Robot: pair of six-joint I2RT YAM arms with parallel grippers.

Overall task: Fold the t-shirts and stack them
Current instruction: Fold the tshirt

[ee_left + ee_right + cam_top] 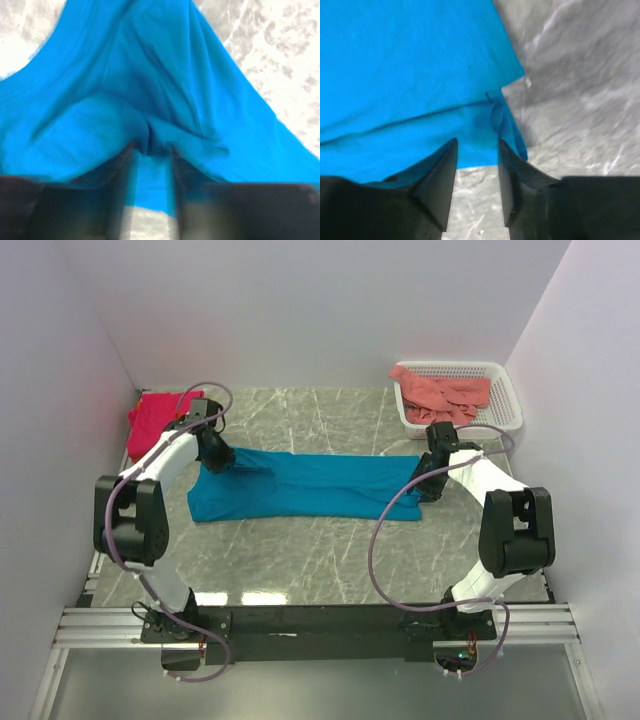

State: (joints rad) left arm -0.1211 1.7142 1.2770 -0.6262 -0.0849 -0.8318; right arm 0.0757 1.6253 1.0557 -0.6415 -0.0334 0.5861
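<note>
The right gripper stands open, its jaws just off the teal-blue t-shirt's right-end corner. The left gripper is narrowly parted around a pucker of that cloth, and blur hides whether it pinches. Below is a grey marbled table enclosed by white walls. The shirt lies flat as a long band, its long axis running left to right between the two grippers.

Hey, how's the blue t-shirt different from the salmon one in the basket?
The blue t-shirt lies spread long across the table; the salmon t-shirt sits crumpled in the white basket. The left hand and right hand are at the blue t-shirt's ends; only the right is near the salmon t-shirt. Both are plain cloth.
</note>
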